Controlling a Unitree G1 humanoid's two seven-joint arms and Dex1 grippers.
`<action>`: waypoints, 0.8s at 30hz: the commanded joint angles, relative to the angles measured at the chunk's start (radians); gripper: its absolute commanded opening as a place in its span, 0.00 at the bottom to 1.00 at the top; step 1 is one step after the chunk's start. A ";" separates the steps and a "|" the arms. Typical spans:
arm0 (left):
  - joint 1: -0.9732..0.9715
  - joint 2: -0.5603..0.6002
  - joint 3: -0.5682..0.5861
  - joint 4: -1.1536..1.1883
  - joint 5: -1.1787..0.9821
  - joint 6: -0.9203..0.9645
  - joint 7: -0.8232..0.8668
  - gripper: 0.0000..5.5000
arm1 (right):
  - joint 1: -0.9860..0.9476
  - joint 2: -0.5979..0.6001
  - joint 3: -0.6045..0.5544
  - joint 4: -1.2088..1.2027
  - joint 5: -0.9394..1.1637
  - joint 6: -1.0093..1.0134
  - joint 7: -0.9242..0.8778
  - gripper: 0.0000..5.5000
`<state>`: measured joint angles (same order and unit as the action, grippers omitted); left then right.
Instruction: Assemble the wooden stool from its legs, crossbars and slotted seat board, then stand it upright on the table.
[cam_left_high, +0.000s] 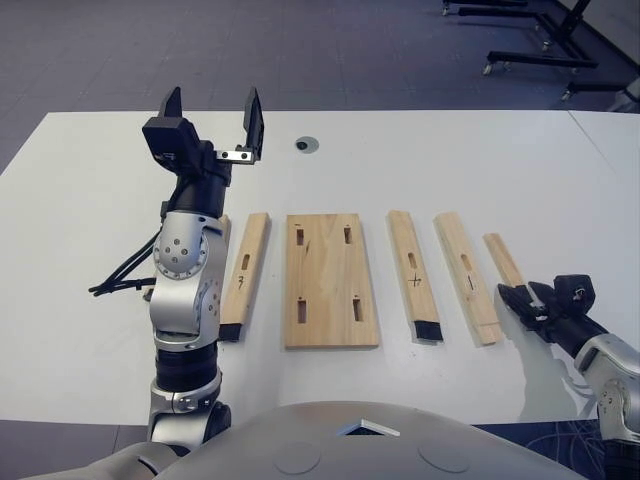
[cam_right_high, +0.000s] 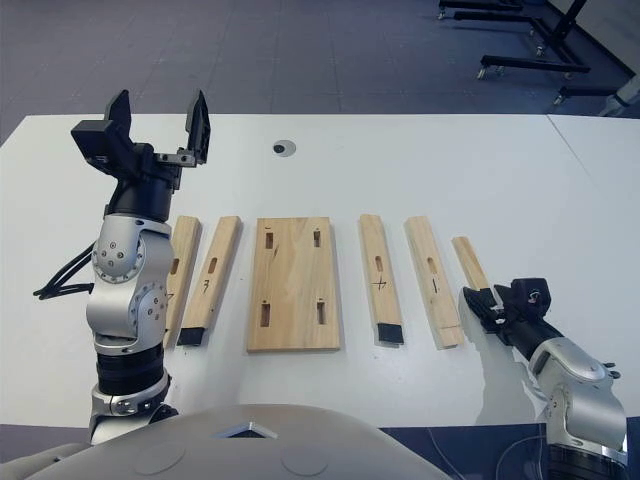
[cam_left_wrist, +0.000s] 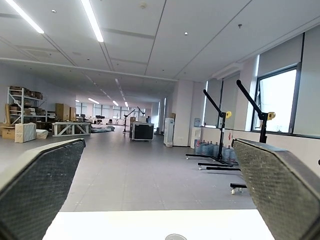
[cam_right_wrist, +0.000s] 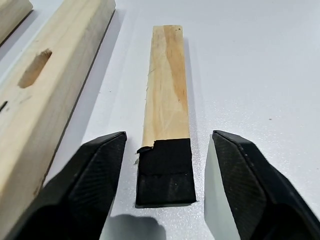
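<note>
Low — right hand (cam_right_wrist: 167, 144) astride crossbar (cam_right_wrist: 166, 85)

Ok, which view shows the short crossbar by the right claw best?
Right wrist view: the crossbar shows close up, framed by the open right claw, black end nearest. The eye views show it small, partly behind the claw. Left wrist view faces the room.

Pale wood crossbar (cam_right_wrist: 166, 85), black-taped end
</note>
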<state>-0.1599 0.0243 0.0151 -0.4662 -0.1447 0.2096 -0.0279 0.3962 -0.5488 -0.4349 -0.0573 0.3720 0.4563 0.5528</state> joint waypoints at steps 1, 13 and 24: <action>-0.008 -0.001 0.008 -0.008 -0.005 0.016 0.006 0.98 | 0.044 0.003 0.043 0.068 -0.031 0.025 0.013 0.47; -0.022 0.005 0.010 0.018 -0.001 -0.006 -0.006 0.98 | 0.027 0.001 0.061 0.150 -0.031 -0.041 0.030 0.24; -0.082 0.033 0.040 0.116 -0.064 0.013 -0.064 0.98 | -0.205 0.079 0.087 -0.040 0.015 -0.128 -0.073 0.24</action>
<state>-0.2151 0.0465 0.0417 -0.3758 -0.1757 0.1867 -0.0694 0.2691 -0.4774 -0.3794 -0.0137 0.3932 0.3249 0.5047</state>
